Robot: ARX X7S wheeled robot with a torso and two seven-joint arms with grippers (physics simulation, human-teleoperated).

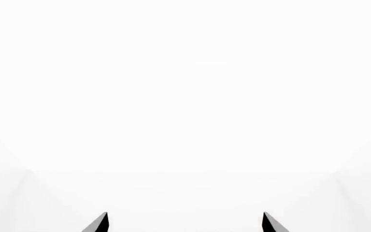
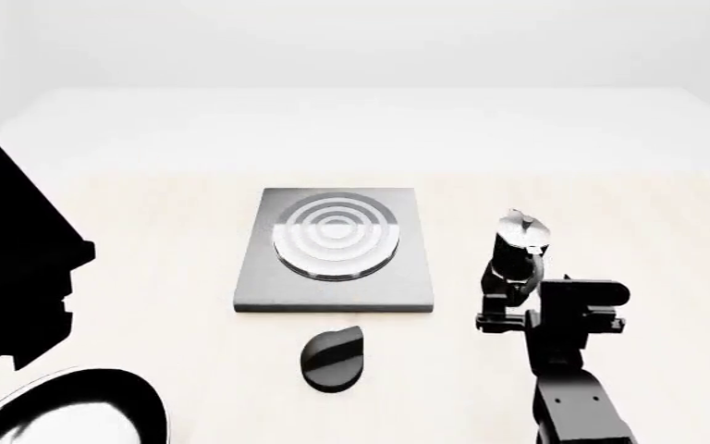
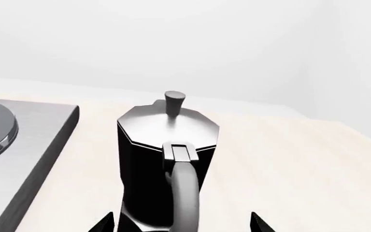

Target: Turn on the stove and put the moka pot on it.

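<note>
The moka pot stands upright on the pale table, just to the right of the stove and not touching it — its handle points back toward the right gripper. That gripper sits right in front of the pot, jaws spread wide, one tip either side of the handle, gripping nothing. The round burner is bare, and the black knob lies on the table near the stove's front edge. The left gripper is raised toward white wall — its two tips are well apart and hold nothing. A black pan shows at the near left corner.
</note>
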